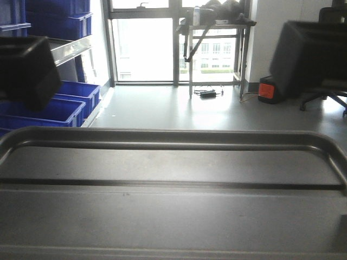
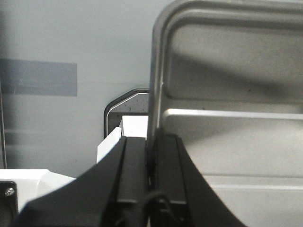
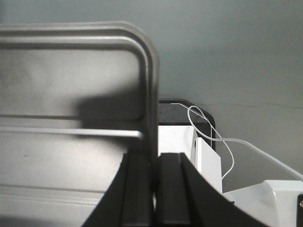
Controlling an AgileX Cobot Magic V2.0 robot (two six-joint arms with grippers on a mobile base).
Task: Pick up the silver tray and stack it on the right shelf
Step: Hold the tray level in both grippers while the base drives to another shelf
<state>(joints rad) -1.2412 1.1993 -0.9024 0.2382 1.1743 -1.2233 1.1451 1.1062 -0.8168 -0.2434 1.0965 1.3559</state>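
Note:
The silver tray (image 1: 173,211) fills the lower half of the front view, held level close to the camera, with its raised rim and a long ridge showing. In the left wrist view my left gripper (image 2: 150,138) is shut on the tray's (image 2: 227,142) left rim, one black finger on each side of the edge. In the right wrist view my right gripper (image 3: 154,153) is shut on the tray's (image 3: 71,156) right rim in the same way. The right shelf is out of view.
Blue bins (image 1: 70,97) on a rack stand at the left. A steel table (image 1: 217,49) stands by the window ahead, and an orange box (image 1: 267,89) sits on the floor. Dark blurred bulks hang at upper left (image 1: 27,70) and upper right (image 1: 309,54). Grey floor lies under the tray.

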